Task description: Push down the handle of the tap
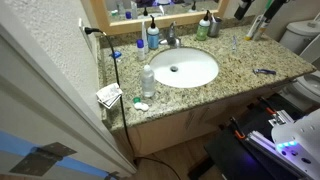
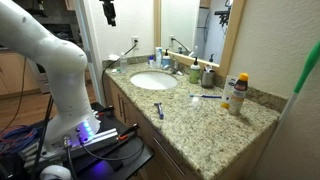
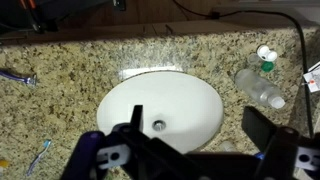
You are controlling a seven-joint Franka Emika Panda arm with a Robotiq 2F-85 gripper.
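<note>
A home bathroom is shown: an oval basin [image 1: 186,68] is sunk into a granite tabletop [image 1: 245,58], a tap [image 1: 172,40] and a mirror [image 2: 185,25] are set behind the basin, and toiletry bottles [image 1: 152,38] and a razor [image 2: 158,109] are laid near it

pincer [image 2: 108,12] raised, well apart from tap [image 2: 177,67] | tap behind white basin [image 2: 152,89] (bottles alongside) | razor [image 2: 158,110] on granite counter [image 2: 205,125]

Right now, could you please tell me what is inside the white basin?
Only the drain shows inside the basin; its wall looks bare. In the wrist view the fingers cover its near edge.
</note>
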